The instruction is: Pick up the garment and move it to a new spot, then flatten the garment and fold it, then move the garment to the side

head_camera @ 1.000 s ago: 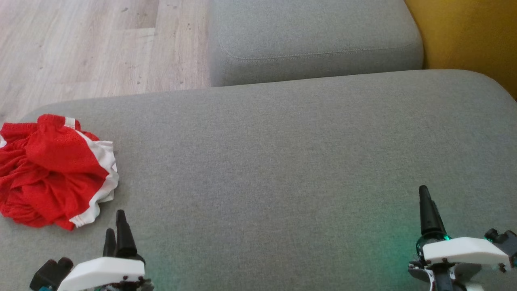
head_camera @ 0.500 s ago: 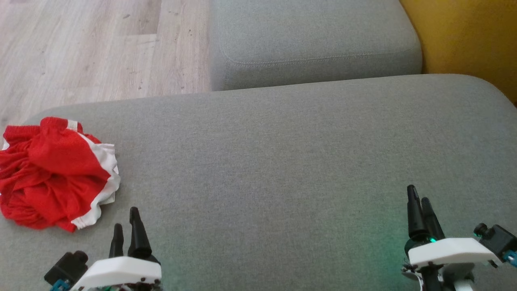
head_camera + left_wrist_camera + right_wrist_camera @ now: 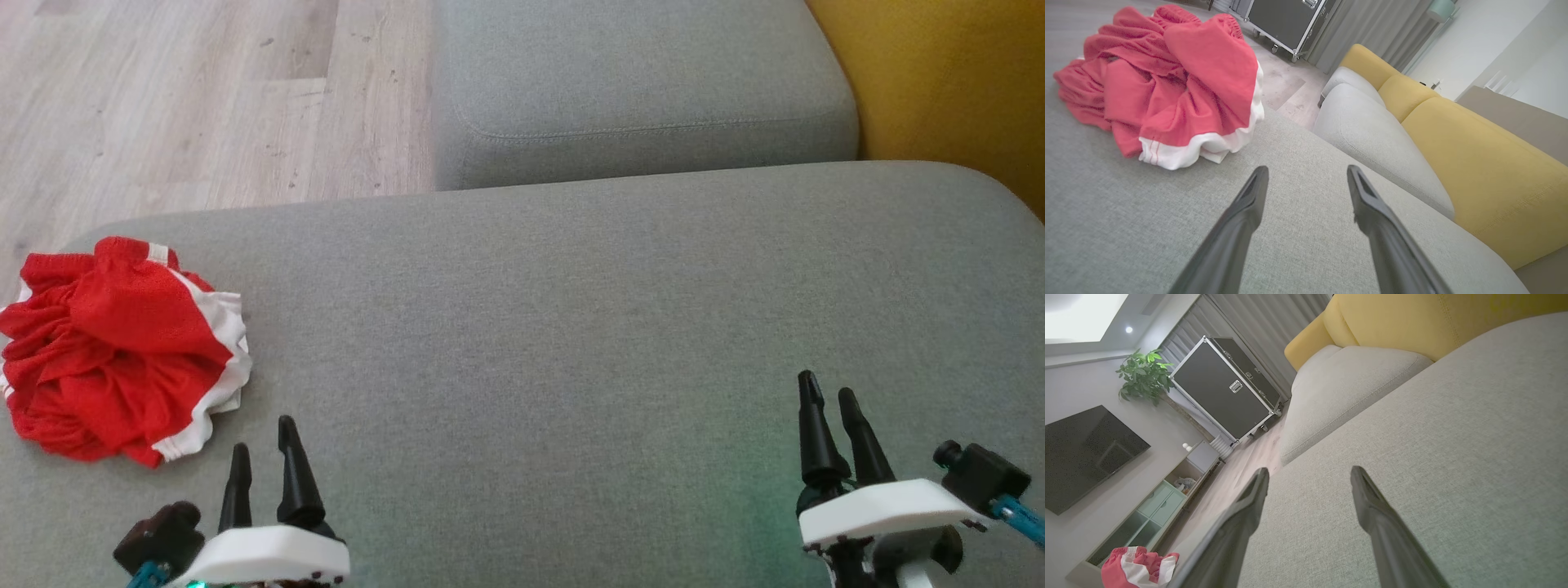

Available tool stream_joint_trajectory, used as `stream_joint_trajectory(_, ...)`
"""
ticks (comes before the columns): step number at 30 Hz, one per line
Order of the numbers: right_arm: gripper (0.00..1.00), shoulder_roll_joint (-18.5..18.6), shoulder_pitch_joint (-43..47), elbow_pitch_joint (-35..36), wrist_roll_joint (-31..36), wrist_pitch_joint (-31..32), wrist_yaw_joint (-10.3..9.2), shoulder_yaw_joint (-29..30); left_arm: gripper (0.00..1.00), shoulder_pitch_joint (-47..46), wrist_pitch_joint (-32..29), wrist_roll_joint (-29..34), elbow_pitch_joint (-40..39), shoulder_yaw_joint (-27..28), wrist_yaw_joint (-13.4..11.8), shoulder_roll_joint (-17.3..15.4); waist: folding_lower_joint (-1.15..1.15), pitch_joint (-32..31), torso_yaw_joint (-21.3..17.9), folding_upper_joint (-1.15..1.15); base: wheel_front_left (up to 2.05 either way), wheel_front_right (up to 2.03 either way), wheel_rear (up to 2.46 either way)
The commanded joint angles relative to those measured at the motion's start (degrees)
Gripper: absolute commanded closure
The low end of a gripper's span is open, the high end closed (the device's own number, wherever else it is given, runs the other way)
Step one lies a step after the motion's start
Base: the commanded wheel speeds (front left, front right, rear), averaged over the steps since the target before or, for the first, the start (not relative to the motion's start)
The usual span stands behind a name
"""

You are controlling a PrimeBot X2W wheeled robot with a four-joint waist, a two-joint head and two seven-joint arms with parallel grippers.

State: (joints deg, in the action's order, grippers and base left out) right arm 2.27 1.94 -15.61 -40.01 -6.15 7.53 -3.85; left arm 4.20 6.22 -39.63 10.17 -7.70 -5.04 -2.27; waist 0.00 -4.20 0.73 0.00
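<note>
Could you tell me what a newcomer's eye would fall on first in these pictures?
The crumpled red and white garment stands out at once, bunched at the left end of the grey sofa cushion. Next comes the yellow backrest at the far right. The left gripper and right gripper hover open over the cushion's near edge, the left one close to the garment but not touching it.

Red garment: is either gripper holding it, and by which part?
Nothing is held. The left gripper and right gripper are open; the garment lies crumpled on the cushion, untouched.
</note>
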Motion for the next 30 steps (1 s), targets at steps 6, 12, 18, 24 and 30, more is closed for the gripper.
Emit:
stream_joint_trajectory(6, 0.0, 0.44, -1.2, 2.52, 5.81, -1.98, -0.03, -1.94, 0.0, -1.13, 1.86, 6.27, -3.21, -0.37, -1.53, -0.46, 0.0, -0.41, 0.13, 0.0, 0.0, 0.0, 0.0)
stream_joint_trajectory(12, 0.0, 0.47, -1.15, 2.8, 10.04, -3.0, -0.03, -2.64, 0.0, -0.8, 2.88, 10.47, -3.2, -1.19, -2.31, -0.49, 0.0, -0.6, 0.13, 0.0, 0.0, 0.0, 0.0)
stream_joint_trajectory(18, 0.0, 0.49, -1.05, 3.08, 14.24, -4.01, -0.04, -3.28, 0.0, -0.66, 3.9, 14.64, -3.24, -1.96, -3.12, -0.51, 0.0, -0.8, 0.22, 0.0, 0.0, 0.0, 0.0)
stream_joint_trajectory(24, 0.0, 0.51, -0.77, 2.93, 17.69, -4.86, -0.04, -3.56, 0.0, -0.37, 4.75, 18.07, -3.02, -2.53, -4.05, -0.52, 0.0, -1.1, 0.33, 0.0, 0.0, 0.0, 0.0)
stream_joint_trajectory(30, 0.0, 0.54, -0.42, 1.92, 21.69, -5.87, -0.04, -3.04, 0.0, -0.24, 5.77, 22.16, -2.88, -3.05, -5.16, -0.55, 0.0, -1.22, 0.66, 0.0, 0.0, 0.0, 0.0)
